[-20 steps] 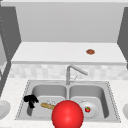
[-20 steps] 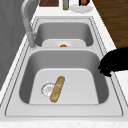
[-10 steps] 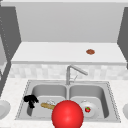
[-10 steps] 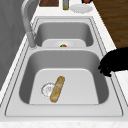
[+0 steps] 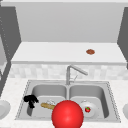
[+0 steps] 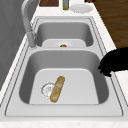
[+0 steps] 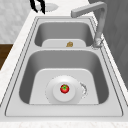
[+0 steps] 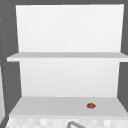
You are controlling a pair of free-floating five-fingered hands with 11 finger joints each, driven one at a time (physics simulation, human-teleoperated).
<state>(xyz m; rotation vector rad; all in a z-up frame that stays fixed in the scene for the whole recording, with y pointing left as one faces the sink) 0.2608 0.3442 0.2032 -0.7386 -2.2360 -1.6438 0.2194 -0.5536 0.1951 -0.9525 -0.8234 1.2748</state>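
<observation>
Front view, left to right: the left hand (image 5: pixel 30 100), fingers curled downward and holding nothing, hangs over the left rim of the double sink (image 5: pixel 25 93); the baguette (image 5: pixel 47 106) lies on the floor of the left basin, one end over the drain (image 5: pixel 51 102), apart from the hand; a red ball (image 5: pixel 67 115) stands in front of the sink's divider; a plate (image 5: pixel 93 112) bearing a small tomato (image 5: pixel 87 109) rests in the right basin. Left side view: the same hand (image 6: pixel 113 63) sits above the basin's front edge, well clear of the loaf (image 6: pixel 57 88). Probable hazards: a descent from this position could strike the rim rather than enter the basin, and curled fingers meeting the round loaf might roll it aside instead of closing round it
</observation>
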